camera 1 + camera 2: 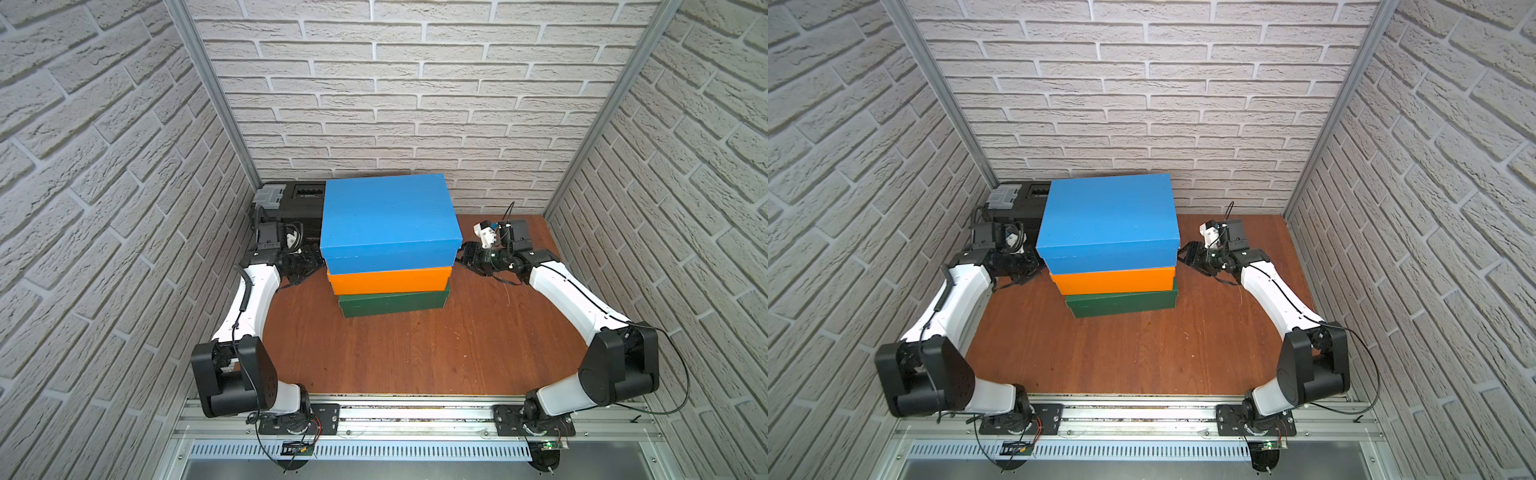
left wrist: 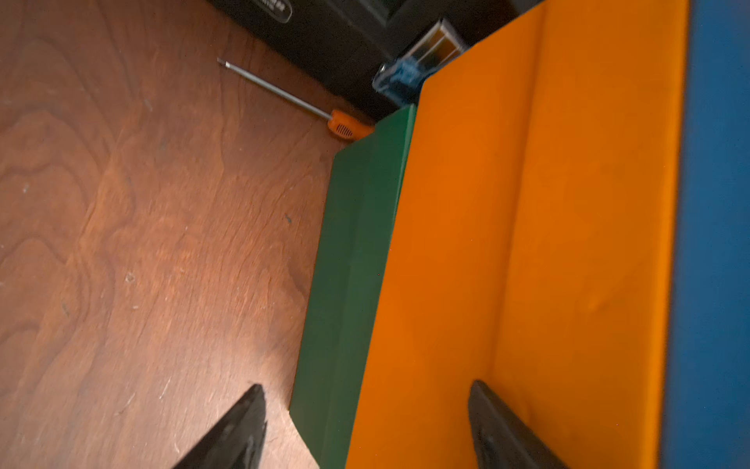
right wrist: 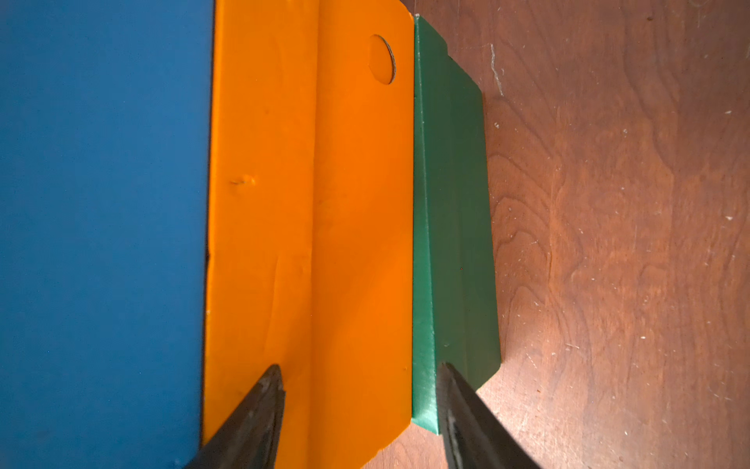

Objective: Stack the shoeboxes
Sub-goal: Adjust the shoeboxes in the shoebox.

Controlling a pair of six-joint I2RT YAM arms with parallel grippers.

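The three shoeboxes stand in one stack at the middle back of the table in both top views: the blue box (image 1: pixel 386 216) (image 1: pixel 1108 216) on top, the orange box (image 1: pixel 388 280) (image 1: pixel 1113 280) under it, the dark green box (image 1: pixel 392 303) (image 1: pixel 1121 303) at the bottom. My left gripper (image 1: pixel 313 266) (image 2: pixel 367 385) is open beside the stack's left end, level with the orange box (image 2: pixel 507 243). At the right end my right gripper (image 1: pixel 463 255) (image 3: pixel 360 366) is also open, facing the orange (image 3: pixel 308 203) and green (image 3: pixel 450 203) end walls. Neither holds anything.
A black toolbox (image 1: pixel 291 199) with a grey latch sits at the back left corner behind my left arm. An orange-handled screwdriver (image 2: pixel 345 128) and a small clear case (image 2: pixel 406 73) lie by the stack's far left corner. Brick walls close in the wooden table (image 1: pixel 415 353) on three sides.
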